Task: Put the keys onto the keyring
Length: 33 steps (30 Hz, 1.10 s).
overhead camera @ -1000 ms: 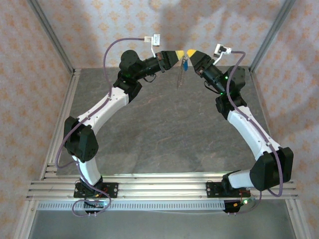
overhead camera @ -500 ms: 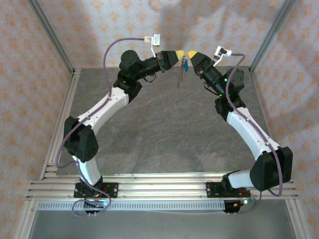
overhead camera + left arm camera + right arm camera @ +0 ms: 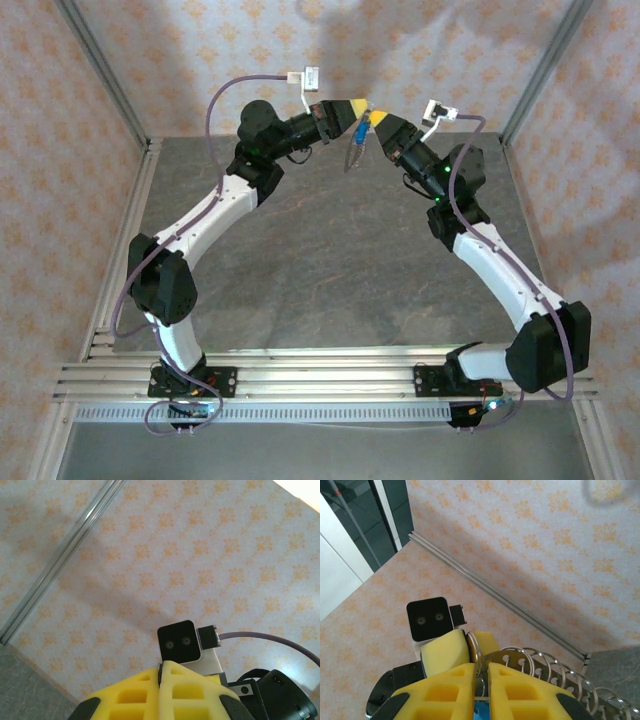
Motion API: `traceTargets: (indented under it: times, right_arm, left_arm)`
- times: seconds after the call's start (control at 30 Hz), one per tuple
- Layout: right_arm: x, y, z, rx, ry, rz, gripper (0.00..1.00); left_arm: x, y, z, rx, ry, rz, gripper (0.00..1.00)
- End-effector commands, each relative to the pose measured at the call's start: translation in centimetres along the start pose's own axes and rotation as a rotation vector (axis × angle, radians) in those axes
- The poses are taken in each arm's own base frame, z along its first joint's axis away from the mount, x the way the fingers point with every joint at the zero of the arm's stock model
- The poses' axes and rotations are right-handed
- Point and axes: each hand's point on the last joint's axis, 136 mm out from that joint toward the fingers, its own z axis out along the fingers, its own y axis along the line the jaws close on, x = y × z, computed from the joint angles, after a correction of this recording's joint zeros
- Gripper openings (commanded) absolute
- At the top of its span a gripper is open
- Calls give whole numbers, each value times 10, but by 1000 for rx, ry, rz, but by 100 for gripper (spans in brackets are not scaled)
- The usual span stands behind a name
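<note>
Both grippers meet high above the back of the table. My left gripper [image 3: 357, 106] is shut on the keyring [image 3: 478, 649], a thin silver loop pinched between its yellow fingertips [image 3: 445, 652]; its edge shows at the tips [image 3: 162, 672]. A silvery strip with several rings [image 3: 547, 666] hangs from it [image 3: 352, 156]. My right gripper [image 3: 376, 118] touches the left one tip to tip. Its jaws stand nearly closed on a blue-headed key [image 3: 483, 713], which lies against the loop. The key's blue head [image 3: 362, 130] shows just below the two tips.
The grey table [image 3: 330, 260] lies far below both grippers. Patterned walls stand close behind, with metal frame posts [image 3: 540, 70] at the back corners. Each wrist view shows the other arm's camera [image 3: 180, 642].
My right gripper has moved left, up to the left gripper, and its jaws have narrowed. The blue key and the hanging strip have swung a little left. The left arm has stayed put.
</note>
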Motion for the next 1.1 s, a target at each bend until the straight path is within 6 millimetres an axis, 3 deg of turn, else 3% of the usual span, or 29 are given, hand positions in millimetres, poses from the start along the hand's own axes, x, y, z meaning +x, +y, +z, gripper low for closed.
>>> traceTargets:
  times: [0.0,0.33,0.6,0.9,1.07]
  right_arm:
    - [-2,19,-4,-46,-10,-45,15]
    - [-5,23,4,-12,34,-115,15]
    - [-18,23,1,0,43,-140,15]
    - [-22,28,1,-15,164,-186,16]
    - [-21,31,-3,-7,250,-235,24]
  left_arm:
    - [-16,-19,-1,45,-48,48,0]
    - [-10,-23,-1,68,-16,42,0]
    - [-7,-26,-1,81,6,43,0]
    - [-1,-32,-1,103,55,52,0]
    - [5,-35,-1,112,93,64,0]
